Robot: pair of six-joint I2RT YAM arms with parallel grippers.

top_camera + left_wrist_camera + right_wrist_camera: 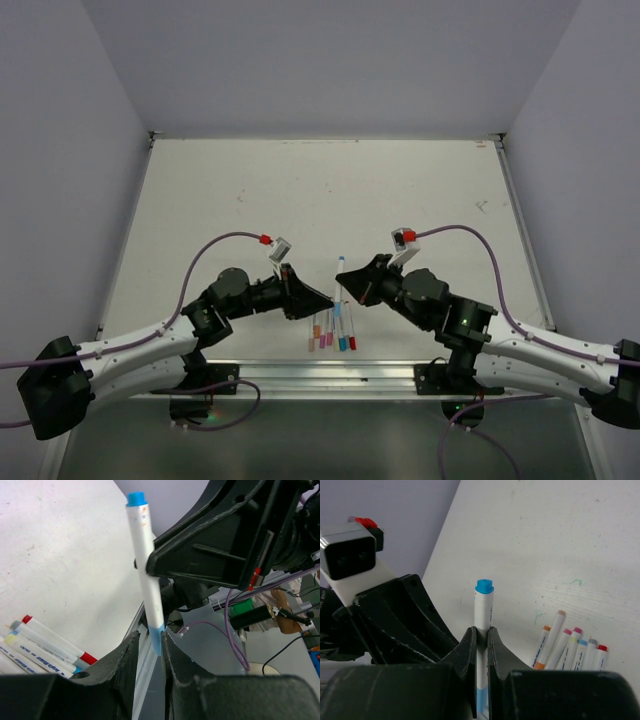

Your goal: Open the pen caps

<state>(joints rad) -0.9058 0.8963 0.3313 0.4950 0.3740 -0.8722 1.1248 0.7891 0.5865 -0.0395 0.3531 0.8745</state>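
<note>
White bench (300,180), ctr, above near-edge spare pens (335,335): right end effector (481,635) clamped tight on pen (482,610) barrel, left end effector (151,640) nearly closed round its blue cap (157,632), can't tell if gripping.

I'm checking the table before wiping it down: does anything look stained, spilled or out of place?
Faint green scribbles mark the table near the row of pens; a few dark specks sit farther back. Nothing is spilled, and the pens lie neatly side by side.

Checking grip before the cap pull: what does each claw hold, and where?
Right claw clamps the pen on its white barrel. Left claw straddles the pen's lower blue cap; whether it grips cannot be told.
</note>
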